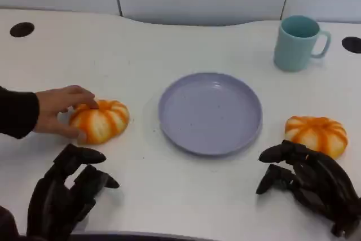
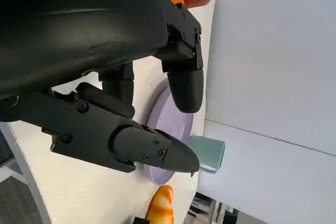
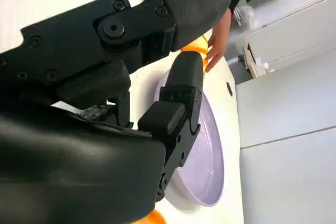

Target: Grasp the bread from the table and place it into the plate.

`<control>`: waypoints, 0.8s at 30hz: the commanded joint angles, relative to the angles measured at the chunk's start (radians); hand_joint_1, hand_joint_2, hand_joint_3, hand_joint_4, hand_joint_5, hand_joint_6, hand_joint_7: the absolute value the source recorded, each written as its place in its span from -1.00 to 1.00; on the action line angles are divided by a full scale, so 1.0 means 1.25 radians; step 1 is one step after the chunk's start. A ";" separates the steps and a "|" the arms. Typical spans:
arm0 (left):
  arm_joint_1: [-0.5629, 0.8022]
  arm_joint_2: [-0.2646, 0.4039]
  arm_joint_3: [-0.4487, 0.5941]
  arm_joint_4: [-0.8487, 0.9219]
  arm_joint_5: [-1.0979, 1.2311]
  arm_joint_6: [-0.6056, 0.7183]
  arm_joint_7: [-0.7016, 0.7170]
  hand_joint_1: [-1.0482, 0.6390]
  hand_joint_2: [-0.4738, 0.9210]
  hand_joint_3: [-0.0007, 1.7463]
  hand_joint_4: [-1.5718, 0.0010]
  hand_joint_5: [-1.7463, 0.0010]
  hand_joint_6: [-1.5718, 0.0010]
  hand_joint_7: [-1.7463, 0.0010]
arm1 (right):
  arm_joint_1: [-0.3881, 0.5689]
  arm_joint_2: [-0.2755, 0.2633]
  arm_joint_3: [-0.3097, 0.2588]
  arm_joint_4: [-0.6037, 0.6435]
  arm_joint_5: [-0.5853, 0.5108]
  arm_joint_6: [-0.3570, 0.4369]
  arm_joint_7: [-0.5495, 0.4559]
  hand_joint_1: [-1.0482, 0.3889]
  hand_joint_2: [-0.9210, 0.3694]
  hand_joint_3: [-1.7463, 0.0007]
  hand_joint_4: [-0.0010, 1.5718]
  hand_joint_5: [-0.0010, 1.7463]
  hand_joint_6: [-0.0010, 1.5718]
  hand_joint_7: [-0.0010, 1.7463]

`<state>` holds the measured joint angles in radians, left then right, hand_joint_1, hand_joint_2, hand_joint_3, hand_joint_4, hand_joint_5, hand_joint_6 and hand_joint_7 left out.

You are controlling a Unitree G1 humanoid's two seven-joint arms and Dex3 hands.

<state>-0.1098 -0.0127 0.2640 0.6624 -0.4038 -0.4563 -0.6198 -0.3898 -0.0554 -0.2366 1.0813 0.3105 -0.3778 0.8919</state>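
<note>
Table: white, with a dark round hole near each far corner. Plate: lavender, round, at the table's centre, nothing in it; seen edge-on in the left wrist view and from above its rim in the right wrist view. Bread, left: orange bun with pale stripes, lying on the table just left of the plate and apart from it; a person's hand, coming from a black sleeve at the left edge, touches its far and left side with fingers curved around it. Bread, right: same kind, lying on the table right of the plate, apart from it, just beyond the right hand; an orange piece of it shows at the bottom edge of the left wrist view. Mug: teal, upright, handle to the right, at the far right, well apart from the plate. Left hand: black, near the front edge at lower left, fingers apart and loosely bent, holding nothing, near the left bread but not touching it. Right hand: black, at lower right, fingers apart and bent, holding nothing, close to the right bread without contact.
</note>
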 commanded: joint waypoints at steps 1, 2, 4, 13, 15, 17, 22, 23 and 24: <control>0.003 0.006 0.002 -0.007 -0.004 -0.006 -0.003 -0.49 1.00 -0.89 0.53 -1.00 0.64 -0.72 | 0.026 -0.004 -0.004 0.015 -0.001 0.020 -0.003 -0.26 -1.00 0.94 -0.13 0.51 0.07 -0.17; 0.004 0.007 0.000 -0.008 0.001 -0.007 0.003 -0.49 1.00 -0.89 0.53 -1.00 0.64 -0.72 | 0.027 -0.004 -0.003 0.013 -0.003 0.014 -0.005 -0.26 -1.00 0.94 -0.12 0.51 0.07 -0.18; 0.005 0.006 0.000 -0.011 0.003 -0.004 0.009 -0.50 0.99 -0.91 0.55 -1.00 0.63 -0.70 | 0.029 -0.006 0.001 0.014 -0.010 -0.004 -0.009 -0.29 -1.00 0.92 -0.12 0.50 0.07 -0.18; -0.001 0.006 0.004 -0.003 -0.006 -0.010 -0.005 -0.48 1.00 -0.91 0.57 -1.00 0.62 -0.65 | 0.027 -0.007 0.000 0.008 -0.002 0.018 0.000 -0.28 -1.00 0.92 -0.14 0.51 0.06 -0.19; 0.000 0.007 0.003 -0.006 -0.006 -0.006 -0.004 -0.48 1.00 -0.92 0.58 -0.99 0.60 -0.63 | 0.028 -0.008 0.001 0.006 -0.004 0.023 -0.001 -0.25 -1.00 0.91 -0.15 0.52 0.05 -0.18; 0.001 0.007 0.003 -0.007 -0.008 -0.007 -0.008 -0.49 1.00 -0.91 0.56 -1.00 0.61 -0.63 | 0.030 -0.009 0.004 0.004 -0.008 0.022 -0.006 -0.27 -1.00 0.91 -0.16 0.53 0.05 -0.17; 0.003 0.007 0.003 -0.008 -0.007 -0.010 -0.008 -0.49 1.00 -0.91 0.54 -1.00 0.60 -0.64 | 0.038 -0.009 0.011 -0.009 -0.014 0.012 -0.016 -0.28 -1.00 0.92 -0.15 0.54 0.05 -0.15; 0.003 0.007 0.002 -0.008 -0.007 -0.010 -0.008 -0.49 1.00 -0.91 0.54 -1.00 0.60 -0.64 | 0.041 -0.010 0.015 -0.013 -0.021 0.006 -0.027 -0.28 -1.00 0.92 -0.15 0.54 0.05 -0.15; 0.004 0.007 0.002 -0.007 -0.006 -0.011 -0.008 -0.49 1.00 -0.92 0.53 -1.00 0.59 -0.64 | 0.042 -0.010 0.015 -0.015 -0.023 0.003 -0.029 -0.30 -1.00 0.92 -0.16 0.53 0.06 -0.14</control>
<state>-0.1093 -0.0131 0.2628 0.6585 -0.4052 -0.4588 -0.6208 -0.3766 -0.0559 -0.2272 1.0547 0.3026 -0.3801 0.8787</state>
